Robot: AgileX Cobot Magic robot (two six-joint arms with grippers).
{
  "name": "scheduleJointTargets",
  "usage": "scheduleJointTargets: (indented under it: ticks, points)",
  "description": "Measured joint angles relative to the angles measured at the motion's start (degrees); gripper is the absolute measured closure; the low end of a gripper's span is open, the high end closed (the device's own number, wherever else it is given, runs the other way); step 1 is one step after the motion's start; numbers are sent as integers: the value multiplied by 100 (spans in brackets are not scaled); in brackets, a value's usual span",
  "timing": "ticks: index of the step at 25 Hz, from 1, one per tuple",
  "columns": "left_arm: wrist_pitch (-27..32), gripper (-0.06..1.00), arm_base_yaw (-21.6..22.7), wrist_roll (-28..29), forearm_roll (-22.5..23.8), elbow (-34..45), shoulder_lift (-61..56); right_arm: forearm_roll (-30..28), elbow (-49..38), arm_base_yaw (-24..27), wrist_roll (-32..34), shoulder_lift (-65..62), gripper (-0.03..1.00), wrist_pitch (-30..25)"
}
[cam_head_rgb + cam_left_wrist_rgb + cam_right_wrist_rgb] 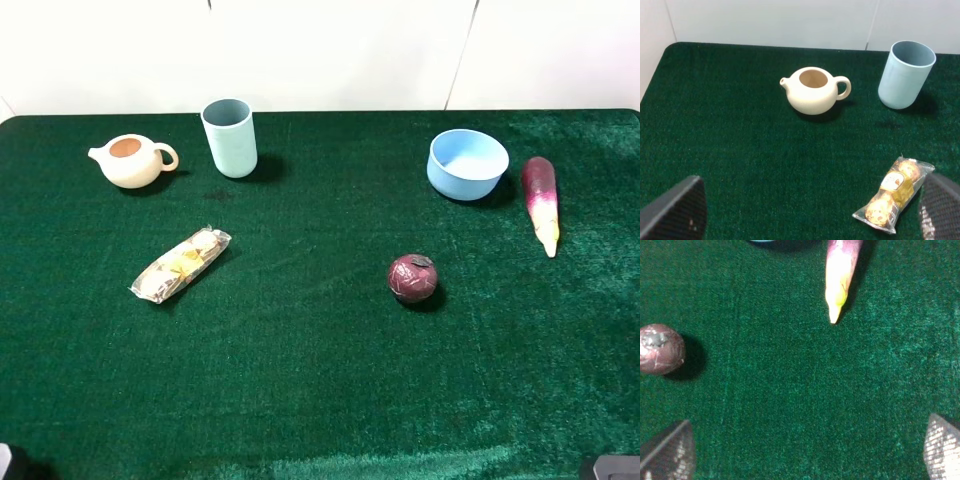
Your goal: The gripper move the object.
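Exterior high view, read from left to right. A green felt tabletop (320,400) carries six things, all apart from one another. At far left rear, a cream teapot (131,160) stands upright with no lid on it, spout pointing left. Just to its right stands a pale blue cup (230,137), upright and open-mouthed. Nearer the front, a clear packet of gold-wrapped sweets (181,264) lies flat on a diagonal. Right of centre sits a round dark-red fruit (412,278). Behind it and further right, a light blue bowl (467,164) rests upright. The object (541,203), a long tapered vegetable, lies flat just to the right of the bowl without touching it; its purple thick end points to the rear and its pale yellow-white tip to the front.

The left end effector (810,235), seen in the left wrist view, is spread wide and holds nothing; its fingers frame bare felt, with the sweet packet close to one of them.

The right end effector (805,475), seen in the right wrist view, is likewise spread wide and empty. The object's tip lies well ahead of it, the dark-red fruit off to one side.
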State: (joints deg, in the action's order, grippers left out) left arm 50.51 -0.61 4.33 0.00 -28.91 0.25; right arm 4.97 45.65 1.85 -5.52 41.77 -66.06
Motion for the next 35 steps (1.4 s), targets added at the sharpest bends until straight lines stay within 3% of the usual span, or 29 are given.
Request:
scheduleJointTargets:
  ticks: [8, 16, 35]
  points:
    - [0, 10, 0, 0, 0, 0, 0, 91, -875, 0, -40, -1979, 27, -75]
    - [0, 10, 0, 0, 0, 0, 0, 323, -1610, 0, -189, -3460, 27, 530]
    - [0, 10, 0, 0, 0, 0, 0, 350, -1692, 0, -189, -4214, 27, 736]
